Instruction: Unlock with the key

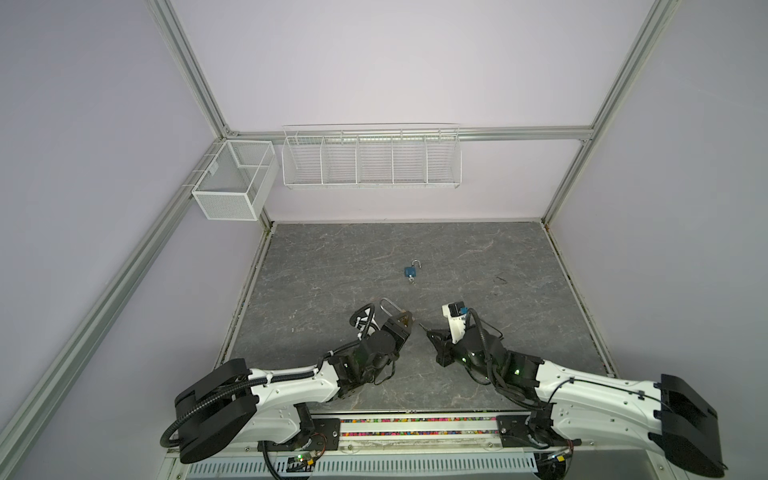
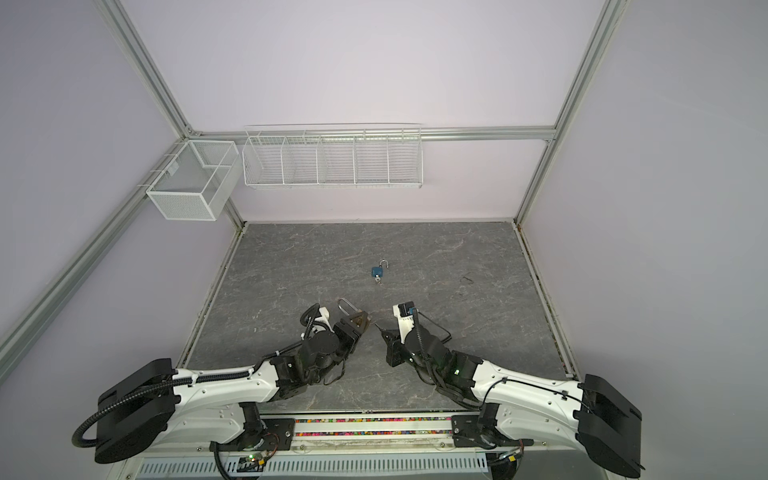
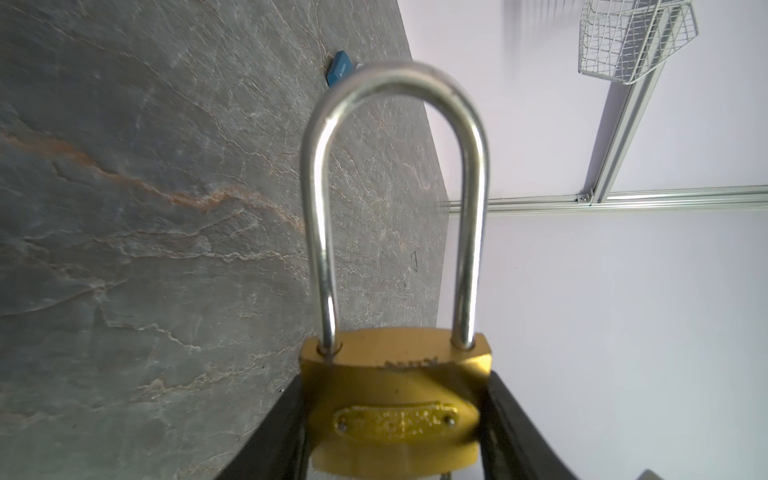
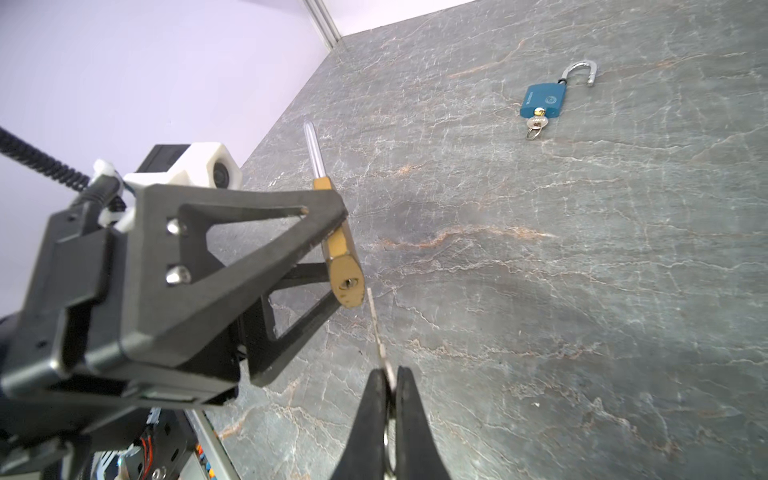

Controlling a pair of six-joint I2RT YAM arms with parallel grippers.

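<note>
- Both grippers are seen over the front half of the table (image 1: 457, 257), well apart from its side edges and back edge; bare stone lies between them and the back wall.
- Lying in that stretch is a blue lock (image 1: 410, 272), well apart from both arms, near the middle.
- The brass lock (image 1: 402, 320) is held off the table in the left gripper (image 1: 401, 323), whose jaws are about half spread and clamped on the body's narrow sides.
- The key (image 4: 376, 328) is pinched by its head in the right gripper (image 4: 388, 386), the jaws fully closed on it.
- Only in the right wrist view is the keyhole (image 4: 348, 284) shown; the key tip is seen just beside the base, off the hole. Contact cannot be told.
- Only in the left wrist view is the shackle (image 3: 395, 83) seen seated at both legs.
- In both top views the key is too small to make out.
- The lock's long axis runs base to shackle: the shackle is pointed far-left and the base is turned towards the right gripper. The blade is aimed at that base.
</note>
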